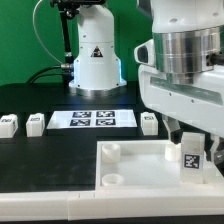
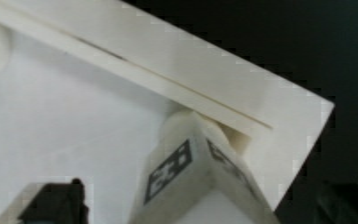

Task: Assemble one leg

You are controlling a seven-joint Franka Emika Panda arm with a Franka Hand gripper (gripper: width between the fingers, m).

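My gripper [image 1: 189,146] is open around a white leg [image 1: 190,156] with a code tag facing the camera. The leg stands upright at the corner of the white tabletop [image 1: 145,172] at the exterior view's right. In the wrist view the leg [image 2: 197,165] stands between the dark fingers [image 2: 51,203], close to the tabletop's raised rim and corner [image 2: 247,95]. Three more legs lie on the black table: two on the left [image 1: 8,125] [image 1: 36,124] and one right of the marker board [image 1: 149,122].
The marker board [image 1: 92,119] lies flat behind the tabletop. The arm's white base [image 1: 94,60] stands at the back. Round sockets [image 1: 110,151] [image 1: 112,180] show on the tabletop's left side. The green wall is behind.
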